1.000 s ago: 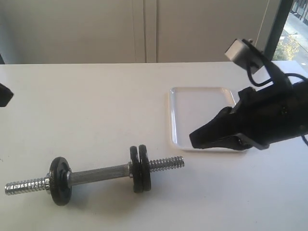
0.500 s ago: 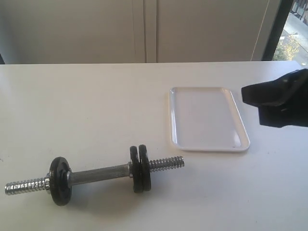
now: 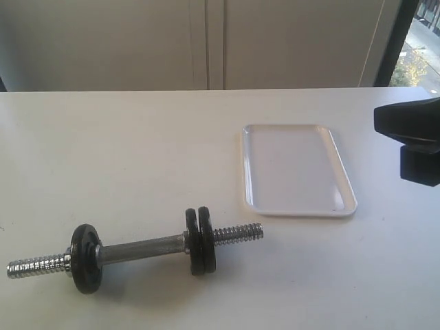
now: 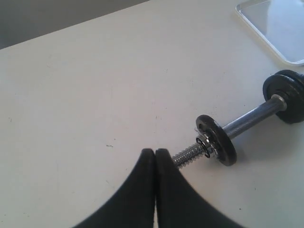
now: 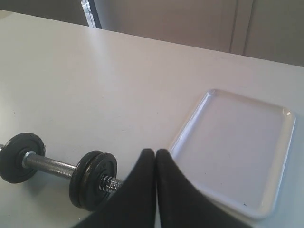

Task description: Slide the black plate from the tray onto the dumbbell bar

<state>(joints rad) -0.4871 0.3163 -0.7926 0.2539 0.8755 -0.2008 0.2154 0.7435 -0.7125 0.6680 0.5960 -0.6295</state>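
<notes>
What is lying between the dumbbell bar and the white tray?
Nothing. In the exterior view only bare table separates the threaded end of the dumbbell bar from the tray.

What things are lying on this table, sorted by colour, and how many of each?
Black discs, all on the bar: 3
Silver bar: 1
White tray, with nothing in it: 1
Total: 5
</notes>
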